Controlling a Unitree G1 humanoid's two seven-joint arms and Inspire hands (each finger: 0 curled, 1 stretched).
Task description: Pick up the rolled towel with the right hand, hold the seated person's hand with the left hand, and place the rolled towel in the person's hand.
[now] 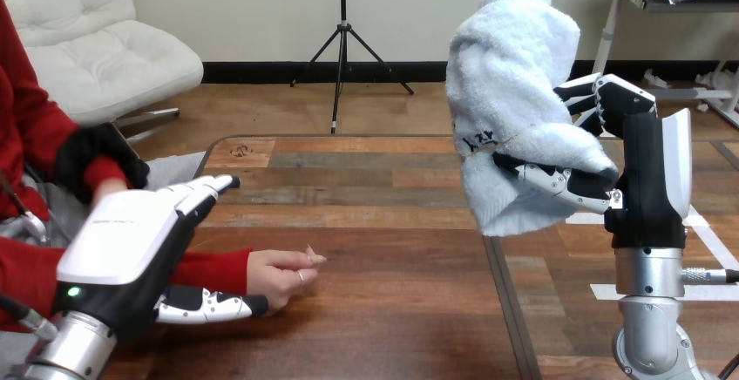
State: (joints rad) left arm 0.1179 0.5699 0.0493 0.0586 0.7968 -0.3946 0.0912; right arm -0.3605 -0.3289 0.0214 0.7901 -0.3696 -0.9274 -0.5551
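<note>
Right hand (647, 179) is up at 2 o'clock, fingers wrapped round the fluffy white rolled towel (514, 92) above the wooden plank table (392, 319). Left hand (131, 240) at 8 o'clock has straight fingers, its thumb tip just touching the person's hand (283, 275).

- You look from the robot's head, forward and down across the wooden table (375, 188).
- The table's far edge crosses a little above mid-frame (the near edge falls below the bottom).
- The left hand (122, 240) sits at lower left and the right hand (649, 162) at the right, both near the lens.
- The rolled towel (514, 92) in the right hand looms large.
</note>
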